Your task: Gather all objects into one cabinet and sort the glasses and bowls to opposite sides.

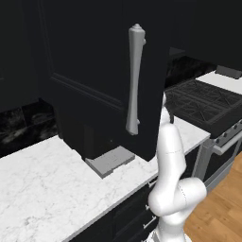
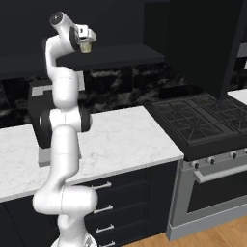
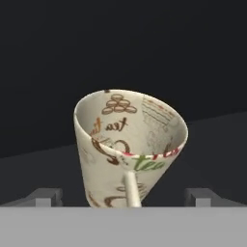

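While the arm is stretched upward, the end effector [image 2: 87, 44] is seen raised at the level of the cabinet shelf [image 2: 116, 55], open around the beige tumbler [image 2: 86, 47]. From the hand camera the tumbler [image 3: 128, 144] is seen tilted, its open mouth turned toward the lens, with brown and green lettering printed across its cream wall; the fingertips are seen below its rim. Behind it a dark shelf surface and a dark back wall are shown. Beside the arm, the tall black cabinet door [image 1: 104, 61] stands open, marked by its long pale-grey bar handle [image 1: 134, 80]. Below, a white marbled table [image 1: 42, 189] is spread out, with a black coffee machine set on it behind the arm and a black marbled backsplash [image 2: 125, 84] along the wall. To the right a black gas stove [image 2: 202, 120] is placed against the table, and wooden flooring [image 1: 222, 212] is visible beneath.
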Tool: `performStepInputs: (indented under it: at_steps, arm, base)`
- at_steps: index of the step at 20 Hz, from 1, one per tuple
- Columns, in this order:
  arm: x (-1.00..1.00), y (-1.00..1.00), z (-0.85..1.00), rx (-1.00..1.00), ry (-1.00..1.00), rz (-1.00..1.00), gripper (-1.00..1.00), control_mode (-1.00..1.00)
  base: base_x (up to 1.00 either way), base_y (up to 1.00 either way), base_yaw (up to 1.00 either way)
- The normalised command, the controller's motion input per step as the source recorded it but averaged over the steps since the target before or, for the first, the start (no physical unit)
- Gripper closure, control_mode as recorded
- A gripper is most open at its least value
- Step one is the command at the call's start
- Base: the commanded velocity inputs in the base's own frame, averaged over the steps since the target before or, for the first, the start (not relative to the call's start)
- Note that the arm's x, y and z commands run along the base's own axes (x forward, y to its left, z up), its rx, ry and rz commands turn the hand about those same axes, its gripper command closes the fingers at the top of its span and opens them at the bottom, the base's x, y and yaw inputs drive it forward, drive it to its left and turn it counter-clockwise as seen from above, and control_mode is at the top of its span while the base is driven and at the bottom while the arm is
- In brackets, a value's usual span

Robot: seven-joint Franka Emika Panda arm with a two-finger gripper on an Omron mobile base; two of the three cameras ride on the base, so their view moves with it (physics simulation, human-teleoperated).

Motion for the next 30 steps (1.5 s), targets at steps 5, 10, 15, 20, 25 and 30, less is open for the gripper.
performStepInputs:
  at_steps: [5, 10, 15, 20, 25, 30]
  arm:
    - [0.47, 0.18, 0.0, 0.0, 0.0, -0.06, 1.0, -1.0]
    - [0.17, 0.1, -0.12, 0.0, 0.0, -0.02, -1.0, -1.0]
    - [0.03, 0.09, -0.32, 0.0, 0.0, -0.01, 1.0, -1.0]
    - [0.01, 0.04, -0.46, 0.0, 0.0, -0.01, 1.0, -1.0]
    - [0.0, 0.02, -0.28, 0.0, 0.0, -0.01, 1.0, -1.0]
    - [-0.22, 0.0, 0.32, 0.0, -0.11, 0.0, 1.0, -1.0]
  base:
    - [0.0, 0.0, 0.0]
    - [0.0, 0.0, 0.0]
    - [0.0, 0.0, 0.0]
    - [0.0, 0.0, 0.0]
    - [0.0, 0.0, 0.0]
    - [0.0, 0.0, 0.0]
